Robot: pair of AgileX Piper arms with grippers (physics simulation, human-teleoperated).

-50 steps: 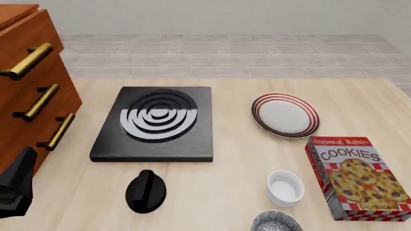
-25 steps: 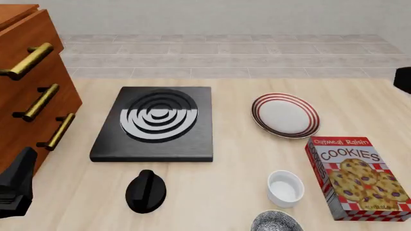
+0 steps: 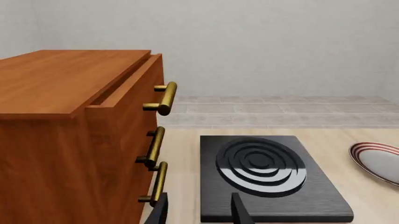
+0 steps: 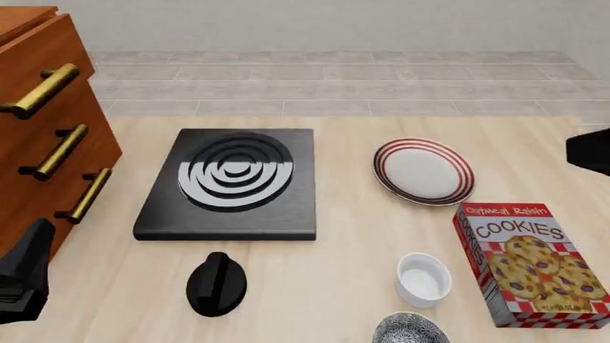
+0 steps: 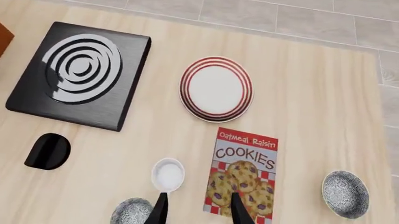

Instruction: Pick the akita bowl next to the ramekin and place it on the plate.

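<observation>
Right gripper (image 5: 198,210): fingers parted, empty, high at the right for an overview.
Left gripper (image 3: 201,212): parted, empty, parked off the work.
Bowl (image 4: 410,330): just nearer than the ramekin (image 4: 423,279); a second bowl (image 5: 345,193) lies past the cookie box (image 4: 532,263).
Plate (image 4: 423,171): beyond the ramekin, bare to receive.

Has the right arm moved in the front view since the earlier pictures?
Yes. The right arm has come in from the right edge and lower, nearer the cookie box, which stayed put.
</observation>
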